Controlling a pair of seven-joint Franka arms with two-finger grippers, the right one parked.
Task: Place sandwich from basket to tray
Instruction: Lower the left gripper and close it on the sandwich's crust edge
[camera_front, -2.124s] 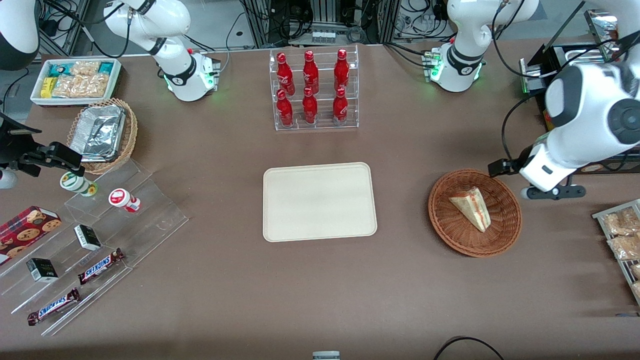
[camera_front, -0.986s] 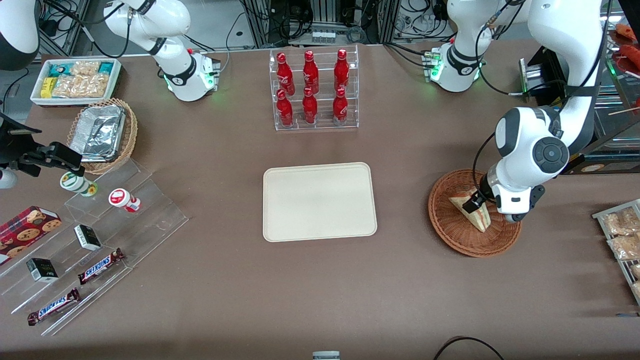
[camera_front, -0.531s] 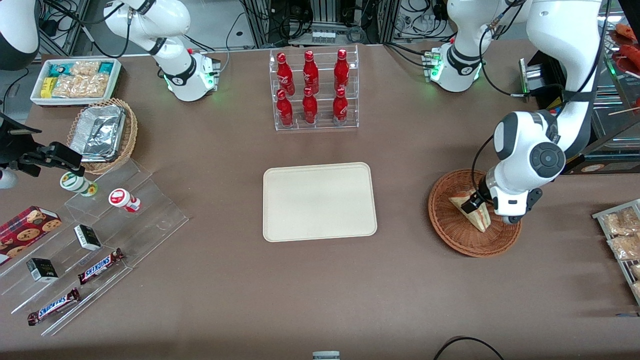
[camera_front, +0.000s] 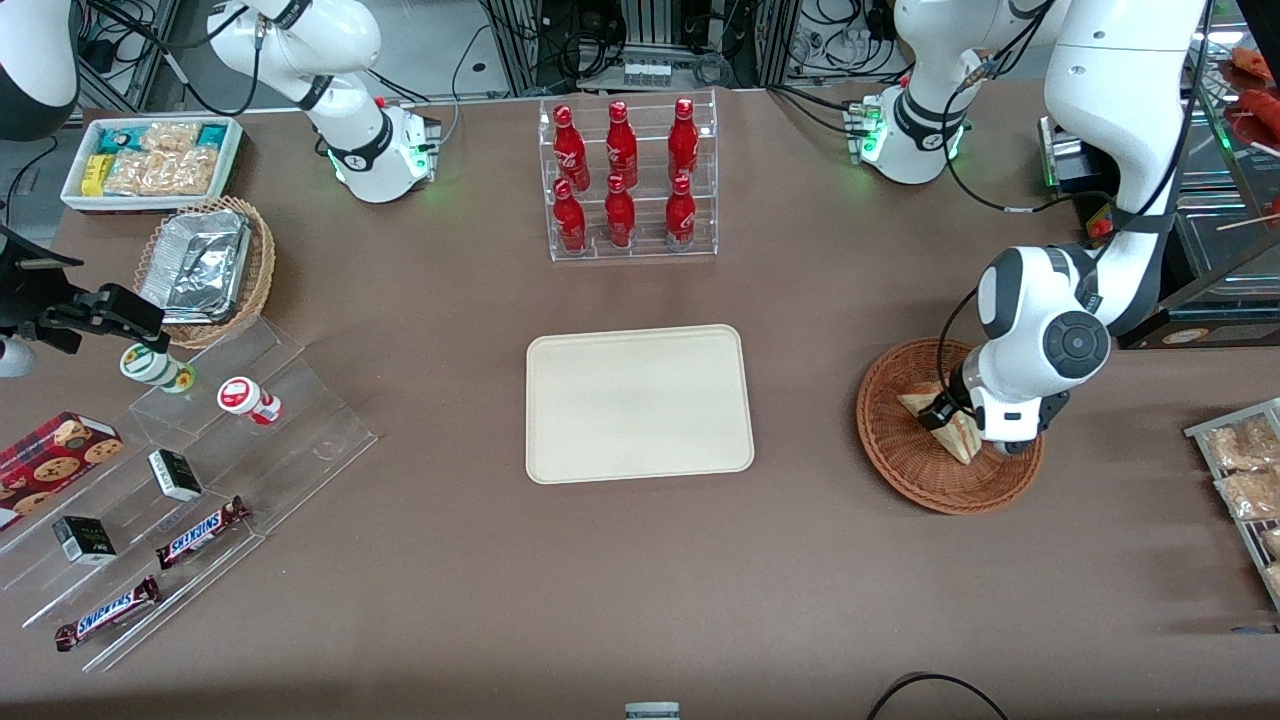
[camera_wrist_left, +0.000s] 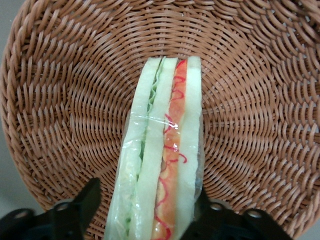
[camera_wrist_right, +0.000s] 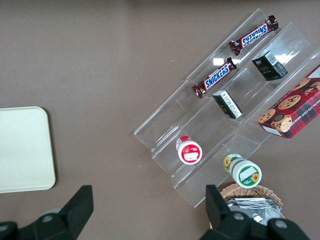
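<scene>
- Your gripper (camera_wrist_left: 147, 210) is down inside the basket (camera_front: 905, 470), fingers spread to either side of the sandwich (camera_wrist_left: 162, 160), which lies on the weave directly between them, on its side with its cut edge and filling layers facing up at the wrist.
- One finger (camera_wrist_left: 82, 205) shows a gap to the wrap; the other sits close against it. Closing from here could shove the wedge sideways before both pads bite, I judge.
- The sandwich looks soft and film-wrapped. Squeeze hard and you would likely crush the bread; squeeze lightly and the slick film may slip out on the lift.
- The fingertips are well above the woven floor. Going too low could snag the wicker, and the light basket might then drag or tip when you rise.
- The tray (camera_front: 640, 470) lies well apart from the gripper, toward the parked arm's end of the table, so a weak hold has a long carry in which to fail.
- Against half a second ago, the wrist has shifted slightly across the basket and settled lower over the wedge; two seconds ago it was outside the rim altogether. Sandwich and basket have not moved.
</scene>
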